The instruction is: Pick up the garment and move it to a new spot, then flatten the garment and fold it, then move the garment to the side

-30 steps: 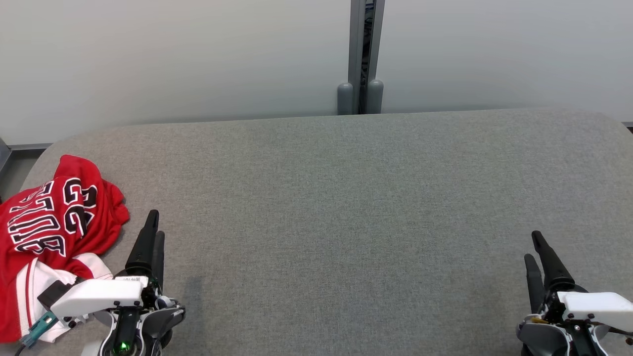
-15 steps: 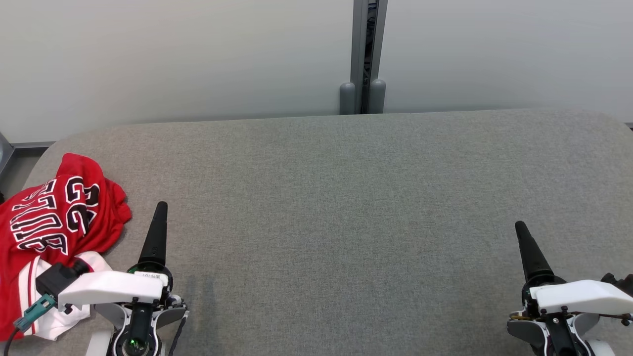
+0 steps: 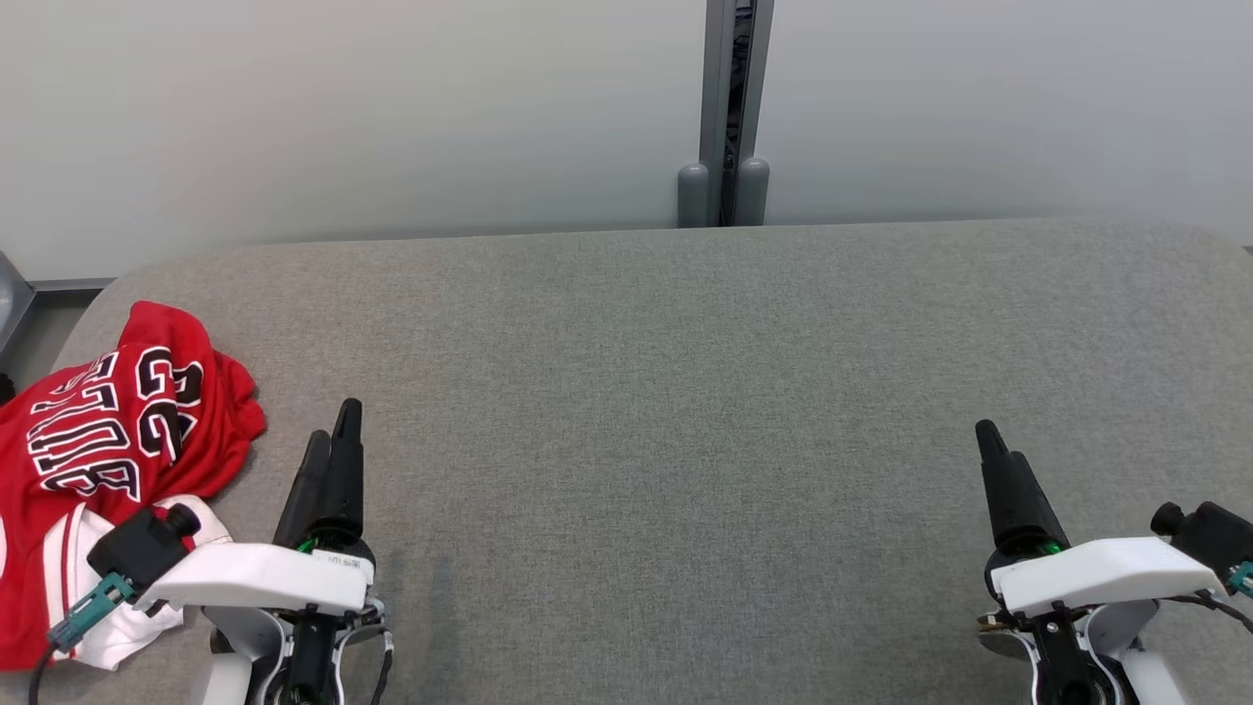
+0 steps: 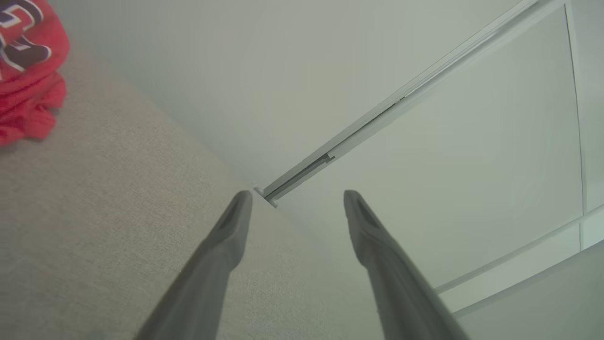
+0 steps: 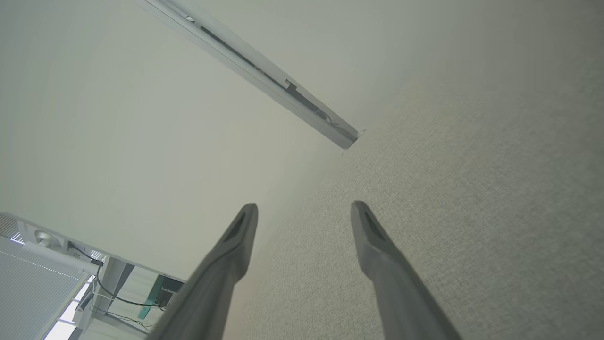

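So the red jersey (image 3: 108, 441) with black-and-white lettering is lying crumpled at the far left of the frame, on the grey fabric tabletop (image 3: 666, 392). The left hand (image 3: 333, 423) is just right of it at lower left, not touching, fingers spread, holding nothing. The right hand (image 3: 989, 436) at lower right is the same: wide open, empty.

Arms edging inward
The left gripper (image 3: 333, 423) has shifted right and farther over the table (image 3: 685, 392), the right gripper (image 3: 989, 436) left and farther (the head camera panned slightly too)
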Motion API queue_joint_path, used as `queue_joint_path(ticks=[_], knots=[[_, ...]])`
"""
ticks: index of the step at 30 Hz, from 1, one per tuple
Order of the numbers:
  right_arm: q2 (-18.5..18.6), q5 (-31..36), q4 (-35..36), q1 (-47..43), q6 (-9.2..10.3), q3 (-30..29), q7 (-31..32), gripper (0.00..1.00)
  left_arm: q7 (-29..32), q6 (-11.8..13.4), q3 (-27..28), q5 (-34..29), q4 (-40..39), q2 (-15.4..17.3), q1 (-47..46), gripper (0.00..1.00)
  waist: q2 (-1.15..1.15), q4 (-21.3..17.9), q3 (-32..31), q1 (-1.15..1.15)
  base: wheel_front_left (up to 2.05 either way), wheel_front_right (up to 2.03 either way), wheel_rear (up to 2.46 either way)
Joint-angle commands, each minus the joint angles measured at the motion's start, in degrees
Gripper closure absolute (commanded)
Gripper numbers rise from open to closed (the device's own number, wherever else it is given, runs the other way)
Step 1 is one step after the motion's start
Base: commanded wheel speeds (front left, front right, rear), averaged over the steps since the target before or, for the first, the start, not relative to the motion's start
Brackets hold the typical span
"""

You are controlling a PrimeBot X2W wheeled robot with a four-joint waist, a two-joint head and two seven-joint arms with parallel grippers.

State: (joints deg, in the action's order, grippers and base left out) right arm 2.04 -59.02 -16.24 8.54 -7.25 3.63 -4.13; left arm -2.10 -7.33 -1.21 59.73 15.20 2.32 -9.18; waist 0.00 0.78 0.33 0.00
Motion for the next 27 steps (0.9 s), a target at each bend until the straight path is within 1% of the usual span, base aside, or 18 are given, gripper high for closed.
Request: queue_joint_path(ticks=[1, 3, 6, 12, 17, 27], knots=[[0.48, 1.74, 0.51, 1.42, -0.29, 0.24, -0.53, 0.00, -0.53, -0.14, -0.18, -1.71, -0.92, 0.33, -0.24, 0.00, 0.00, 0.02, -0.01, 0.00, 0.00, 0.00, 0.00], [0.51, 4.96, 0.77, 1.52, -0.30, 0.85, -1.07, 0.00, -1.17, -0.15, 0.32, -5.60, -1.59, 0.34, -0.26, 0.00, 0.00, 0.06, -0.03, 0.00, 0.00, 0.00, 0.00], [0.53, 8.94, 1.20, 1.83, -0.30, 1.94, -1.60, 0.00, -1.75, 0.31, 0.86, -8.95, -2.12, 0.35, -0.01, 0.00, 0.00, 0.05, 0.02, 0.00, 0.00, 0.00, 0.00], [0.60, 17.05, 2.59, 1.70, -0.31, 2.83, -2.60, 0.00, -2.95, 1.54, 0.22, -15.09, -2.68, 0.39, 0.51, 0.00, 0.00, 0.07, 0.06, 0.00, 0.00, 0.00, 0.00], [0.65, 20.82, 3.20, 1.41, -0.32, 3.26, -3.37, 0.00, -3.88, 2.30, -0.14, -18.77, -2.80, 0.42, 0.93, 0.00, 0.00, 0.07, 0.08, 0.00, 0.00, 0.00, 0.00], [0.73, 25.89, 3.42, 0.76, -0.34, 2.59, -4.90, 0.00, -5.67, 3.04, -1.00, -24.71, -2.88, 0.47, 1.65, 0.00, 0.00, 0.19, 0.04, 0.00, 0.00, 0.00, 0.00]])
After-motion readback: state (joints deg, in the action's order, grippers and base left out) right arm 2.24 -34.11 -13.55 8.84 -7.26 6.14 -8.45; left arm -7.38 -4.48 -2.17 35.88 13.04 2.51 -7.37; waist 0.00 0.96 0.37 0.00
